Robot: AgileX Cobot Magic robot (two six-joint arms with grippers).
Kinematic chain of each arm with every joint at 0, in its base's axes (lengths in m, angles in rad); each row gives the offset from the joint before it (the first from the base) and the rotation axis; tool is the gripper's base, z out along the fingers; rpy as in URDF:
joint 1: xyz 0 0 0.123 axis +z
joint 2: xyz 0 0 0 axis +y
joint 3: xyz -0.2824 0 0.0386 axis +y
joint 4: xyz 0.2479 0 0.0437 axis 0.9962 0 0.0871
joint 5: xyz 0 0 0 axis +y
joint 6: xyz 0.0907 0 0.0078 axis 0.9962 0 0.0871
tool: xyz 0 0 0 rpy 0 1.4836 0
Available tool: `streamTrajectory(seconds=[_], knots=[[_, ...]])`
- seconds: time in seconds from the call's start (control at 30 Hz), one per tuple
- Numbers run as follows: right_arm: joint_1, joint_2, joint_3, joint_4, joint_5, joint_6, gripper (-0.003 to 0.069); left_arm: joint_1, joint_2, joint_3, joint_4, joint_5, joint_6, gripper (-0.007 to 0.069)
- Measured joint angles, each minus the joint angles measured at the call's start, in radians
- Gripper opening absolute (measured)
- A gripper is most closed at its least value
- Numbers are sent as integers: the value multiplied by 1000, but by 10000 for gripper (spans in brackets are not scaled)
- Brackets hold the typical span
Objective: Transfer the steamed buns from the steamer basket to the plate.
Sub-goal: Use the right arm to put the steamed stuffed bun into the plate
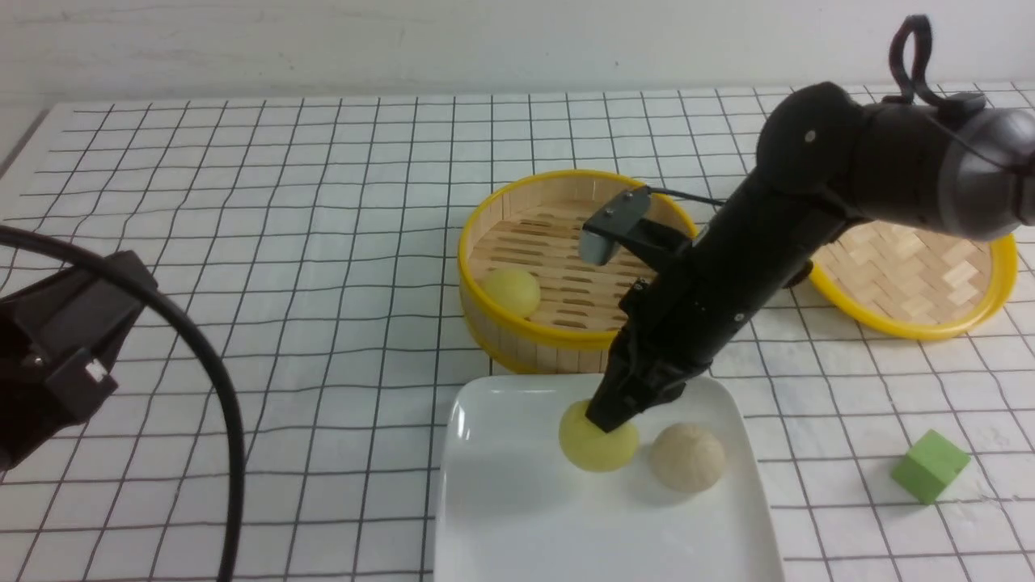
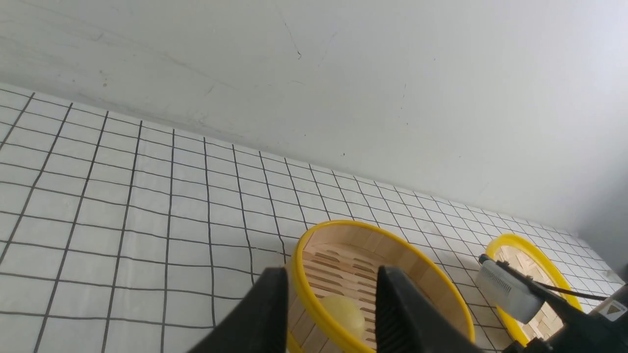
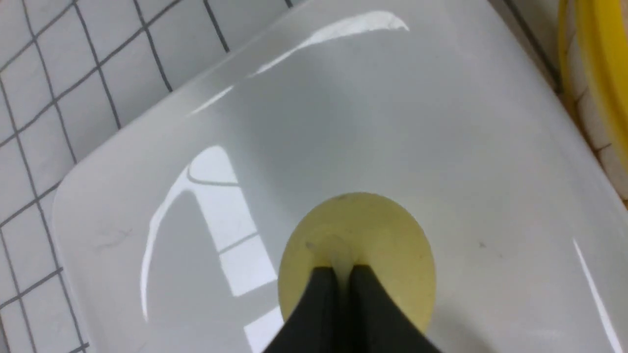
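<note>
Pinching a yellow bun on the plate, the right gripper is clamped on it, a beige bun just beside; a second yellow bun lies in the basket; left gripper spread apart

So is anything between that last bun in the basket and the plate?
Only the steamer basket's near wall, which the last bun must clear. The plate's left part is bare; the right gripper grips another bun farther right.

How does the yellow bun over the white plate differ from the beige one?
The yellow bun is smooth; the beige bun looks rough. The right arm's fingers pinch the yellow bun's top; the beige bun lies untouched. Both are round, inside the plate rim.
</note>
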Motion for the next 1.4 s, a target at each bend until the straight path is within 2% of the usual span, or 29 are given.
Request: streamTrajectory(seconds=[0.6, 0.8, 0.9, 0.97, 1.0, 1.03, 1.07, 1.1, 1.13, 1.17, 1.27, 1.4], knots=[[0, 35, 0, -21, -39, -11, 22, 0, 0, 0, 0, -4, 0, 283], [0, 46, 0, -22, -43, -11, 53, 0, 0, 0, 0, -5, 0, 283], [0, 46, 0, -23, -43, -11, 144, 0, 0, 0, 0, -5, 0, 283], [0, 46, 0, -22, -43, -11, 251, 0, 0, 0, 0, -5, 0, 282], [0, 46, 0, -22, -43, -10, 262, 0, 0, 0, 0, -5, 0, 282], [0, 46, 0, -22, -42, -8, 348, 0, 0, 0, 0, -5, 0, 282], [0, 46, 0, -22, -42, -8, 399, 0, 0, 0, 0, -5, 0, 282], [0, 46, 0, -22, -42, -8, 409, 0, 0, 0, 0, -5, 0, 282], [0, 46, 0, -22, -42, -8, 480, 0, 0, 0, 0, -5, 0, 282], [0, 45, 0, -22, -42, -8, 517, 0, 0, 0, 0, -5, 0, 282], [0, 33, -1, -23, -51, -11, 577, 0, 0, 0, 0, -5, 0, 282], [0, -32, -39, -25, -73, -12, 580, 0, 0, 0, 0, -5, 0, 282]])
